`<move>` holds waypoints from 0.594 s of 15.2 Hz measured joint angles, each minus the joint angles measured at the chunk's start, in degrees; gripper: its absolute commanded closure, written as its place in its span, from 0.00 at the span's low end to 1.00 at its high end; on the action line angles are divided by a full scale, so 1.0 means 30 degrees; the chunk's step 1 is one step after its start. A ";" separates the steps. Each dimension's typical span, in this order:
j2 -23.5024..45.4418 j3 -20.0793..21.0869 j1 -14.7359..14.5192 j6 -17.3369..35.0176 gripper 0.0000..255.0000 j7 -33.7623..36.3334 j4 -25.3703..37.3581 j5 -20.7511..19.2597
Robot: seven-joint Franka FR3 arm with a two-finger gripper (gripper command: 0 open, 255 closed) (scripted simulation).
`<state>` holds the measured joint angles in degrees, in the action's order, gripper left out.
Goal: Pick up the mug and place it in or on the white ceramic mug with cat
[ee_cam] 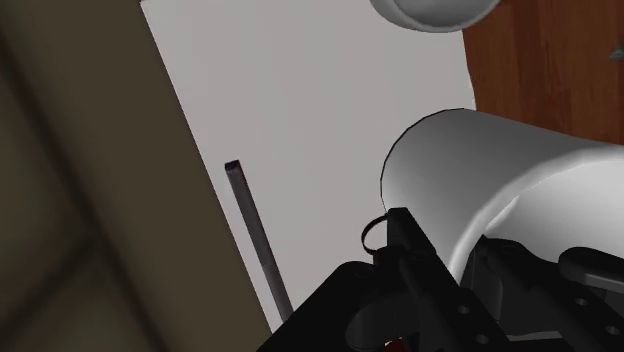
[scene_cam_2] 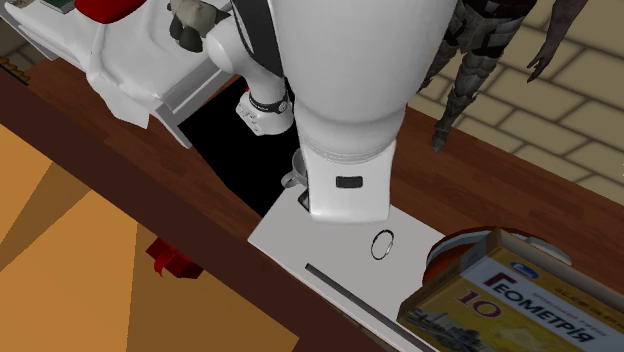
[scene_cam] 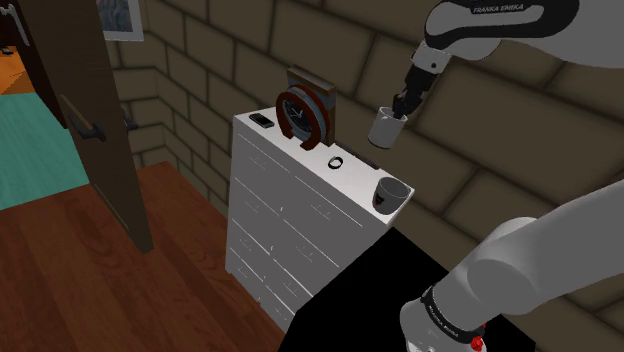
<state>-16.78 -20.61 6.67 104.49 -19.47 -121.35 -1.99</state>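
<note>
A plain light-grey mug [scene_cam: 386,126] hangs in the air above the white dresser's top [scene_cam: 300,150], beside the brick wall. My gripper [scene_cam: 404,106] comes down onto its rim and is shut on it. In the wrist view one black finger [ee_cam: 408,243] lies against the outside of the held mug [ee_cam: 480,180]. The second mug [scene_cam: 392,196], pale with a dark inside and a red mark, stands upright on the dresser's end nearest my base, lower than the held mug. Its rim [ee_cam: 432,12] shows beyond the held mug.
On the dresser also lie a small ring [scene_cam: 335,161], a dark thin rod [ee_cam: 256,236] along the wall side, a round clock in a horseshoe frame [scene_cam: 303,115] and a small dark flat thing [scene_cam: 262,120]. A book [scene_cam_2: 520,300] rests there too. A black area lies beside the dresser.
</note>
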 measured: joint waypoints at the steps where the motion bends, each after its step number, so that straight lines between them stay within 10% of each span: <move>1: -0.0702 0.0106 0.0075 -0.0155 1.00 0.0148 -0.0517 -0.0202; 9: -0.7008 0.0912 0.1256 -0.2143 1.00 0.0765 -0.4723 -0.1658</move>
<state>-37.81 -17.87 10.44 98.06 -17.17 -135.52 -6.96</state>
